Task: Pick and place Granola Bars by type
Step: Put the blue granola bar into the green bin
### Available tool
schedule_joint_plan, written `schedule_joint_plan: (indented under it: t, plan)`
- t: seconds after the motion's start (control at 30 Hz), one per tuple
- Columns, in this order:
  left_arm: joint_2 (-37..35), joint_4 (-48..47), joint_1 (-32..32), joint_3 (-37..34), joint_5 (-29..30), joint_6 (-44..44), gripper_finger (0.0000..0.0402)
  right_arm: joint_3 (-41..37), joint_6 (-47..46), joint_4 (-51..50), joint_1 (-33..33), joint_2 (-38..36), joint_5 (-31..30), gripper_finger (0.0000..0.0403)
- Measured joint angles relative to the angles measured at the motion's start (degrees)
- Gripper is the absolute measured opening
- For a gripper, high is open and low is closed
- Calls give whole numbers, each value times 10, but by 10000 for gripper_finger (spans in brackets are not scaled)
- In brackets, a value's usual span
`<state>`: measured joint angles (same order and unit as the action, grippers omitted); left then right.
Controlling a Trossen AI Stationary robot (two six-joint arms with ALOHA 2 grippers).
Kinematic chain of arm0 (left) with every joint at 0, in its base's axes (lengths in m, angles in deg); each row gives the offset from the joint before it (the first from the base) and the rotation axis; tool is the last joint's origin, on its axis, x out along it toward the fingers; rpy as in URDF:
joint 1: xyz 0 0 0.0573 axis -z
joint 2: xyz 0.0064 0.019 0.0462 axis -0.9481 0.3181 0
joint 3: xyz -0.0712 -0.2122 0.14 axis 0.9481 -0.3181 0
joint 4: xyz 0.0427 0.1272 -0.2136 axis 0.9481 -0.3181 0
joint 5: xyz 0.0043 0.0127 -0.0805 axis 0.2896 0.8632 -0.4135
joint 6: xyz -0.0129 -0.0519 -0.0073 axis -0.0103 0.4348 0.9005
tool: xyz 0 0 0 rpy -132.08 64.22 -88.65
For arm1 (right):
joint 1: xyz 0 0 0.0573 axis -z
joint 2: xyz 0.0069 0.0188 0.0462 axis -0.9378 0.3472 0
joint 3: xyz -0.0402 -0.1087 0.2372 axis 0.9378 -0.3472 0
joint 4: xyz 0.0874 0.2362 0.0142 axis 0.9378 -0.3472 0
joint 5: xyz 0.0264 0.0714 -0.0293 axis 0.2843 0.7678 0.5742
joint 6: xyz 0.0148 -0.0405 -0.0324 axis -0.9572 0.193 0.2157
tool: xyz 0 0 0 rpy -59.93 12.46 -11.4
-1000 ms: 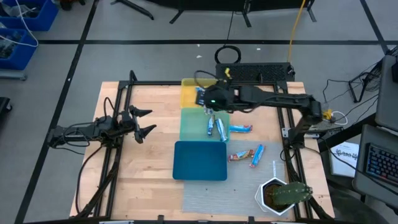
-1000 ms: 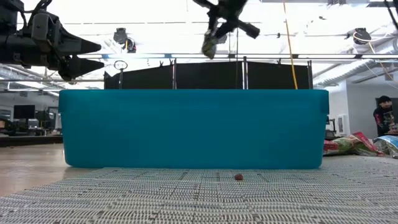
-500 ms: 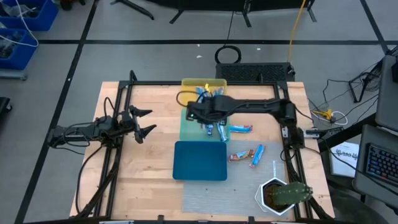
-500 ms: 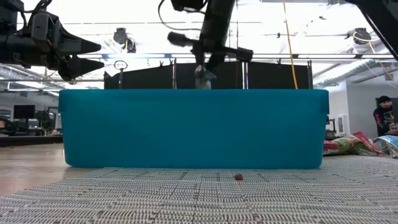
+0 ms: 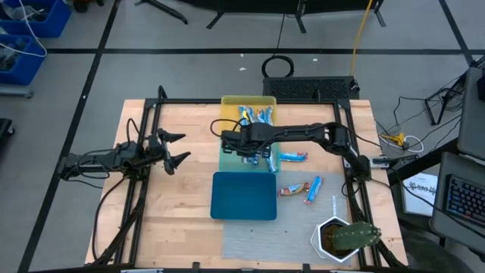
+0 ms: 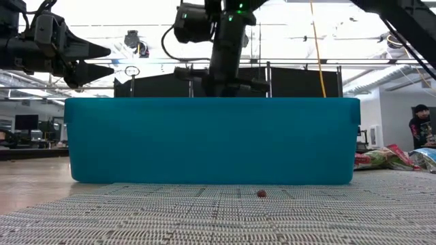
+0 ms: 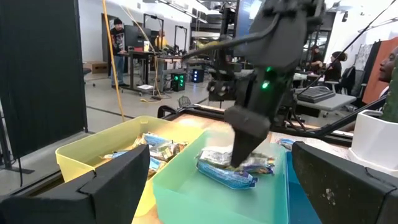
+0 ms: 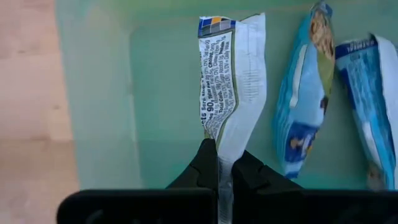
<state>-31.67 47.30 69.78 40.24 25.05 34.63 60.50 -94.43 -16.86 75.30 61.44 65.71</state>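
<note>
Granola bar point(image 8: 231, 81) pinched by its crimped end between the closed fingers of the right gripper point(image 8: 222, 163), hanging low over the green tray point(image 8: 99, 93) near that tray's left wall. Wrapper shows its pale printed back, thin foil, creased and slightly twisted. Two more blue bars point(image 8: 306, 93) lie flat on the tray floor beside it, glossy, pillow-shaped, sealed ends flared.

High view: the right arm reaches across the table from the right edge, the right gripper over the green tray in the table's middle. Yellow tray point(image 5: 231, 102) at the far edge holds several blue wrappers point(image 5: 254, 114). Blue tray point(image 5: 242, 195) sits nearest the front edge; contents not seen. Three bars point(image 5: 303, 187) loose right of the trays, one on bare wood and two on the grey mat, some with red-orange print.

Left gripper point(image 5: 173, 149) waits near the left edge, fingers spread, holding nothing.

Step, as judged: placing a bar into the green tray. Next move calls for parting the fingers and lifting straight up, so the limp foil does not cling or drag the neighbours
</note>
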Motion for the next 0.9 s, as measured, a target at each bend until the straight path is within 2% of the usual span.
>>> schedule_joint_plan:
  t: [0.53, 0.7, 0.9]
  plan:
    - [0, 0, 0, 0, 0, 0, 392, -4, 27, -3, 12, 51, 4, 1]
    - [0, 0, 0, 0, 0, 0, 392, -28, 24, 15, 14, 49, 11, 1]
    - [0, 0, 0, 0, 0, 0, 392, -50, 19, 19, 15, 49, 45, 52]
